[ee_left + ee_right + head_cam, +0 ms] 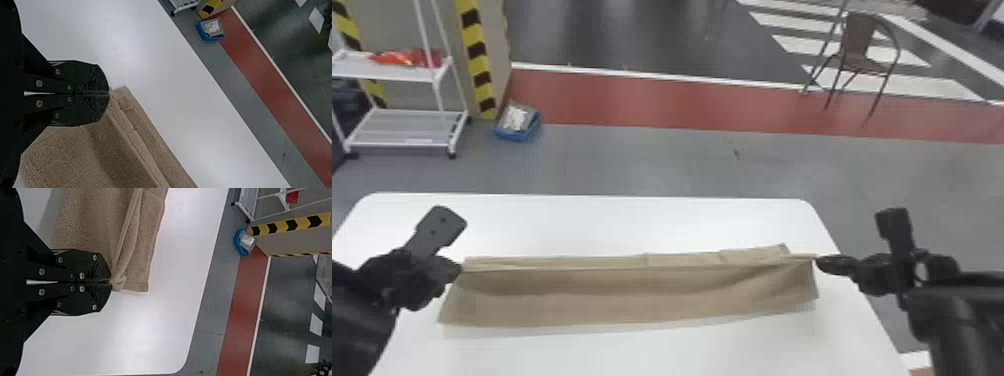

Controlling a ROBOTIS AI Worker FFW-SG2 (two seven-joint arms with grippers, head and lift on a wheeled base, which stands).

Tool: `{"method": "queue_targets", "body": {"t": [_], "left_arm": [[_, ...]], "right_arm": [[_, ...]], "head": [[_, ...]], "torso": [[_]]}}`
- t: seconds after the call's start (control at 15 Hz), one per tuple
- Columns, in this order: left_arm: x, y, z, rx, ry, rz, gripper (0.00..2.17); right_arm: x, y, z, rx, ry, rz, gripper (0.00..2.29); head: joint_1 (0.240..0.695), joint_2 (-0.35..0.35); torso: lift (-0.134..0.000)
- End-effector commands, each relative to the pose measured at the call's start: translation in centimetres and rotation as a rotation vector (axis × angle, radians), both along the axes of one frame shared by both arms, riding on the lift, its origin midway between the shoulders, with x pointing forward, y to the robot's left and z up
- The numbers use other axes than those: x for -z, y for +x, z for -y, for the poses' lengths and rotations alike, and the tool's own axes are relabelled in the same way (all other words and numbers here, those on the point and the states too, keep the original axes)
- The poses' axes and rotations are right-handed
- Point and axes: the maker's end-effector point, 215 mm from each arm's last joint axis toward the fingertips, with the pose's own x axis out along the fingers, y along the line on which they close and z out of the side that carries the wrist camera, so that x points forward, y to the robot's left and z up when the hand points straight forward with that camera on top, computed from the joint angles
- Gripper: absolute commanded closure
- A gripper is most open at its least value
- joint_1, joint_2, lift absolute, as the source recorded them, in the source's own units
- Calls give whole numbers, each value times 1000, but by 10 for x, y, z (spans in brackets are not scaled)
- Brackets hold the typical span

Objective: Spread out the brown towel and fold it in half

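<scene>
The brown towel (632, 295) stretches across the white table between the two grippers, its upper edge raised into a long ridge and a narrow strip lying behind it. At the towel's left end, my left gripper (457, 270) is shut on a corner. My right gripper (821, 264) is shut on the opposite end. In the left wrist view the closed left gripper (109, 93) pinches the corner of the towel (117, 156). The right gripper (111, 282) holds a bunched bit of the towel (94, 223) in the right wrist view.
The white table (612, 220) has rounded far corners. Beyond it on the floor are a white shelf cart (407, 127), a blue bin (517, 131) and a brown chair (862, 55), all away from the arms.
</scene>
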Motion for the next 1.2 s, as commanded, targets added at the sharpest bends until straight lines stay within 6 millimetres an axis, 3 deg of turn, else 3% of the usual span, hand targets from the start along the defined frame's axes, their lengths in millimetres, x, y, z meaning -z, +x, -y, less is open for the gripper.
{"method": "queue_targets", "body": {"t": [0.0,0.47,0.53,0.6,0.67,0.73,1.0,1.13], "left_arm": [[3,4,3,7,9,-5,1436],[-4,9,-3,-4,20,12,1433],[-6,10,-4,-6,21,17,1389],[-7,13,-2,-1,26,29,1085],[-7,14,0,5,26,33,572],[-9,19,5,13,24,40,265],[-20,33,11,25,25,92,124],[-19,29,6,11,22,97,124]], "right_arm": [[6,5,5,6,-20,12,1372],[-11,20,7,41,15,85,1369],[-14,24,7,42,14,92,1163],[-13,27,5,47,2,94,890],[-12,30,3,53,-8,95,707],[-12,36,4,71,-21,102,346],[-5,45,1,122,-53,112,107],[-7,44,9,150,-63,125,103]], "head": [[695,-227],[695,-233],[695,-232],[695,-230],[695,-228],[695,-227],[695,-233],[695,-229]], "torso": [[0],[0],[0],[0],[0],[0],[0],[0]]}}
